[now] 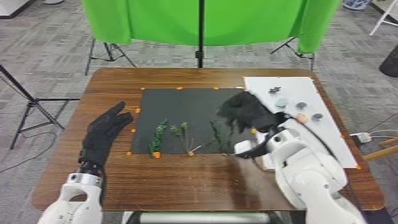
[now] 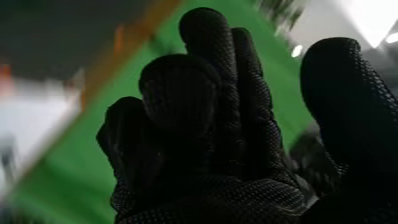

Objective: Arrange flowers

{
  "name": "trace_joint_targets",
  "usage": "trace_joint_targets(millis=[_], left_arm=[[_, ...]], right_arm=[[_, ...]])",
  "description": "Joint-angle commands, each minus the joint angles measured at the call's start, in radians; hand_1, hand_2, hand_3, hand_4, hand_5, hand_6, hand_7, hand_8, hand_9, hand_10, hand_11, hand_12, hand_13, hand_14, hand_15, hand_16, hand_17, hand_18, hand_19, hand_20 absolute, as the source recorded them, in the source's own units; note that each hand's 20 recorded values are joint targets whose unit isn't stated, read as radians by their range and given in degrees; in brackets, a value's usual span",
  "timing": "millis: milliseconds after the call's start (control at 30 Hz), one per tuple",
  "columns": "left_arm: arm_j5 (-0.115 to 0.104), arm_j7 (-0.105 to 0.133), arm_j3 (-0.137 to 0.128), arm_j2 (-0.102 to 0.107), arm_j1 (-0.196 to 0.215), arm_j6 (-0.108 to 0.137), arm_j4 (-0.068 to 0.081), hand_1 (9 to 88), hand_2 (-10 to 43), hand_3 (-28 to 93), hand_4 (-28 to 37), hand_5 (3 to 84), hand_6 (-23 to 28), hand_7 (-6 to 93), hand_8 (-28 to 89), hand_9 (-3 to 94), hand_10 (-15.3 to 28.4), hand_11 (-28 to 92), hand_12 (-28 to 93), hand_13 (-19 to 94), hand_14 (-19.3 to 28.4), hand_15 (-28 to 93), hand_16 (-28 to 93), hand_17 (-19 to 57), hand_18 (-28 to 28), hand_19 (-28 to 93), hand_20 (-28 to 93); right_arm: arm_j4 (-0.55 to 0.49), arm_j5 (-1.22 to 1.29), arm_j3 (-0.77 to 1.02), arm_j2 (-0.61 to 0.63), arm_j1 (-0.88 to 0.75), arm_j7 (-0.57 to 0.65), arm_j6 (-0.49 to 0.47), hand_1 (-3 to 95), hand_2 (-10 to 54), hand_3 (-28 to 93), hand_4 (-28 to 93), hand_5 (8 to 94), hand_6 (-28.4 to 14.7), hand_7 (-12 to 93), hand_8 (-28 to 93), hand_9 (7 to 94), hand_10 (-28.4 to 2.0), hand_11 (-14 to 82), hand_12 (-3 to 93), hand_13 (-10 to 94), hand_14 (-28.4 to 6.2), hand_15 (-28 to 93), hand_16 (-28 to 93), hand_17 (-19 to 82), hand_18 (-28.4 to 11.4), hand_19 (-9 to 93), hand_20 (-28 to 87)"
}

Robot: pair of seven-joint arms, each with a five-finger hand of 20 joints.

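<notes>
Picking stage apparently in hand. Green stems (image 1: 159,136) were laid on the dark mat's (image 1: 178,104) near half. Right hand (image 1: 244,107) was held over its right side, extended, apparently empty; left hand (image 1: 108,125), open and empty, beside its left edge. Next, one stem likely needed to be pinched.

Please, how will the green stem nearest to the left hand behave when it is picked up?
The green stem looks slim, so it is probably light. It lies fairly straight on the dark mat, so it may be rather stiff. The leaves along it would likely stop it from rolling far.
</notes>
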Motion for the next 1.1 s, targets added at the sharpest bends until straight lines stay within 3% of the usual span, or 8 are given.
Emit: trace_joint_targets(millis=[33,267,633,767,900,967,1100], left_arm=[[-0.004,0.001,0.0,-0.005,0.009,-0.001,0.003,22.3,-5.0,67,-19.4,44.4,2.3,7.4,-5,45.1,12.9,14,14,37,16.5,11,5,6.5,13.3,8,25],[-0.004,0.004,-0.005,-0.006,0.014,0.001,0.001,22.4,-5.1,67,-19.4,44.4,2.4,7.3,-5,45.1,12.9,14,14,37,16.5,11,5,6.5,13.3,8,25],[-0.005,0.007,-0.006,-0.009,0.016,0.003,0.0,22.4,-5.1,67,-19.3,44.5,2.3,7.5,-5,45.1,12.9,14,14,37,16.5,11,5,6.5,13.2,8,25],[-0.006,0.009,-0.008,-0.01,0.017,0.003,0.001,22.4,-5.1,67,-19.3,44.4,2.3,7.5,-5,45.1,12.9,14,14,37,16.5,11,5,6.5,13.3,8,25],[-0.007,0.01,-0.009,-0.009,0.013,0.003,0.005,22.4,-5.2,67,-19.3,44.3,2.3,7.4,-5,45.1,12.9,14,14,36,16.6,11,5,6.6,13.2,8,25],[-0.011,0.013,-0.012,-0.008,0.015,0.008,0.005,22.5,-5.2,67,-19.3,44.3,2.3,7.4,-5,45.1,12.9,14,14,37,16.5,11,5,6.7,13.2,8,25],[-0.037,0.034,-0.023,-0.008,0.021,0.034,0.007,22.5,-5.2,67,-19.2,44.5,2.4,7.4,-5,45.1,12.9,14,14,37,16.5,11,5,6.9,13.2,8,25]], right_arm=[[0.13,-0.504,0.085,0.109,0.142,0.051,-0.18,37.3,-7.8,63,-10,67.2,2.1,12,-7,73.9,-15.1,19.0,24.6,85,-5.0,58,33,58,-12.6,93,54],[0.215,-0.529,0.109,0.127,0.154,0.083,-0.332,36.7,-9.5,59,-9,61.1,0.7,9,-7,74.4,-16.3,16.8,22.2,90,-3.2,52,32,63,-9.0,93,46],[0.332,-0.573,0.127,0.087,0.138,0.051,-0.32,36.4,-9.5,59,-9,61.5,1.2,10,-7,78.3,-15.5,18.4,22.3,92,-2.5,49,33,64,-8.8,93,45],[0.362,-0.587,0.136,0.073,0.119,0.035,-0.284,37.1,-9.5,59,-9,61.5,1.5,10,-7,77.7,-15.3,18.1,22.1,93,-2.4,49,33,64,-8.7,93,45],[0.389,-0.545,0.141,0.064,0.085,0.043,-0.18,41.2,-9.5,61,-9,63.8,1.7,12,-7,77.2,-15.0,17.4,21.1,93,-2.3,49,33,64,-8.7,93,45],[0.405,-0.554,0.139,0.058,0.068,0.031,-0.111,45.3,-9.5,61,-11,66.6,0.5,13,-6,78.5,-14.2,17.6,20.4,93,-1.9,50,33,65,-8.6,93,45],[0.426,-0.539,0.133,0.053,0.048,0.027,-0.025,64.2,-9.5,44,-6,75.8,-1.5,14,11,87.5,-10.7,6.3,31.8,94,-1.2,53,31,67,-8.0,93,47]])
